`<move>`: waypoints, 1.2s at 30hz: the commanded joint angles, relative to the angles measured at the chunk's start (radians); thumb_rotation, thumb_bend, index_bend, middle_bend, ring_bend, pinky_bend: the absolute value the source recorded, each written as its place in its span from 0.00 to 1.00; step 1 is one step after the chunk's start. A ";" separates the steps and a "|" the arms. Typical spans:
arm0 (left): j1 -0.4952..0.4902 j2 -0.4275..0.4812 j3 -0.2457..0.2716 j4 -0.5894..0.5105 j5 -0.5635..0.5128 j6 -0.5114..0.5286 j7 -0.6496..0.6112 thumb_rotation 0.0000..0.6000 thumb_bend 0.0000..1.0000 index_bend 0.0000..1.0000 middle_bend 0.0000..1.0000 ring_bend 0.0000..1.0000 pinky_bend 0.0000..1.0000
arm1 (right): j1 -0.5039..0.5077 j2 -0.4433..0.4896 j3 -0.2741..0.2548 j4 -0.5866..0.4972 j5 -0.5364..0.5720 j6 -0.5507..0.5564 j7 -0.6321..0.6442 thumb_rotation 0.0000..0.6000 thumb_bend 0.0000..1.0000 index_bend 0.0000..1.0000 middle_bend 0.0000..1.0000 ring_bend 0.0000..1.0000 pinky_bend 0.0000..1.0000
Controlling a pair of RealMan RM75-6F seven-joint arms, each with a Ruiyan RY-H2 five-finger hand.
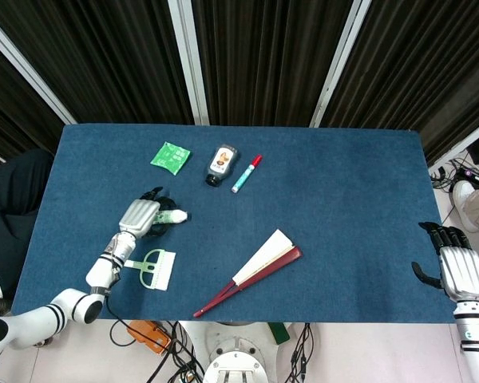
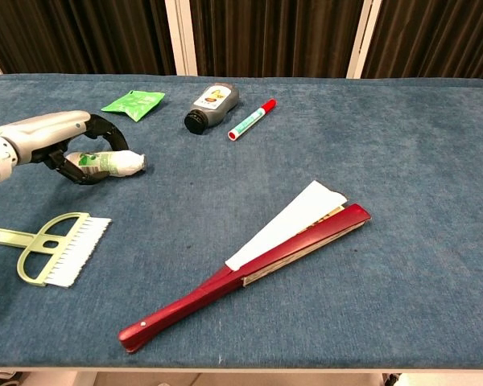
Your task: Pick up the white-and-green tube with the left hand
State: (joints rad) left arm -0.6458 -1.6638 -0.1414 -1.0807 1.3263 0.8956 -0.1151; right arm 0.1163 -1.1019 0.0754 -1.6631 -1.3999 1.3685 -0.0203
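The white-and-green tube [image 2: 106,163] lies on the blue table at the left, its white cap end [image 1: 178,215] pointing right. My left hand [image 2: 58,140] wraps around the tube's left part, fingers curled over it and thumb below; in the head view the left hand [image 1: 141,219] covers only the tube's left end. The tube still appears to touch the cloth. My right hand [image 1: 455,270] hangs at the table's right front edge, fingers apart, holding nothing.
A green-handled brush [image 2: 52,248] lies just in front of the left hand. A green packet [image 2: 133,102], a small dark-capped bottle [image 2: 212,103] and a red-capped marker [image 2: 251,119] sit further back. A red folding fan [image 2: 253,258] lies at centre front.
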 commanded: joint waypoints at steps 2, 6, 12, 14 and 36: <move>0.002 0.003 0.000 0.005 -0.006 -0.001 -0.005 1.00 0.36 0.32 0.34 0.04 0.15 | 0.000 0.000 -0.001 -0.001 -0.002 0.001 -0.002 1.00 0.42 0.21 0.22 0.20 0.15; 0.005 0.004 0.001 0.012 -0.008 0.004 -0.008 1.00 0.38 0.38 0.41 0.08 0.15 | 0.001 0.000 -0.001 -0.001 -0.001 -0.001 -0.003 1.00 0.42 0.21 0.22 0.20 0.15; 0.012 0.009 0.009 0.022 -0.024 -0.012 -0.011 1.00 0.39 0.40 0.44 0.11 0.16 | 0.001 0.001 -0.003 -0.002 -0.001 -0.003 -0.006 1.00 0.42 0.21 0.22 0.20 0.15; 0.013 0.011 0.011 0.027 -0.028 -0.019 -0.013 1.00 0.39 0.40 0.44 0.11 0.16 | 0.001 0.001 -0.003 -0.002 0.000 -0.003 -0.006 1.00 0.42 0.21 0.22 0.20 0.15; 0.054 0.386 -0.103 -0.524 0.008 0.212 0.125 1.00 0.49 0.50 0.57 0.22 0.19 | -0.001 0.005 -0.003 -0.008 0.001 -0.002 0.006 1.00 0.42 0.22 0.22 0.20 0.15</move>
State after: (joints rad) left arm -0.6024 -1.3718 -0.2093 -1.4911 1.3392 1.0690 -0.0438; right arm 0.1157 -1.0970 0.0722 -1.6715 -1.3993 1.3665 -0.0147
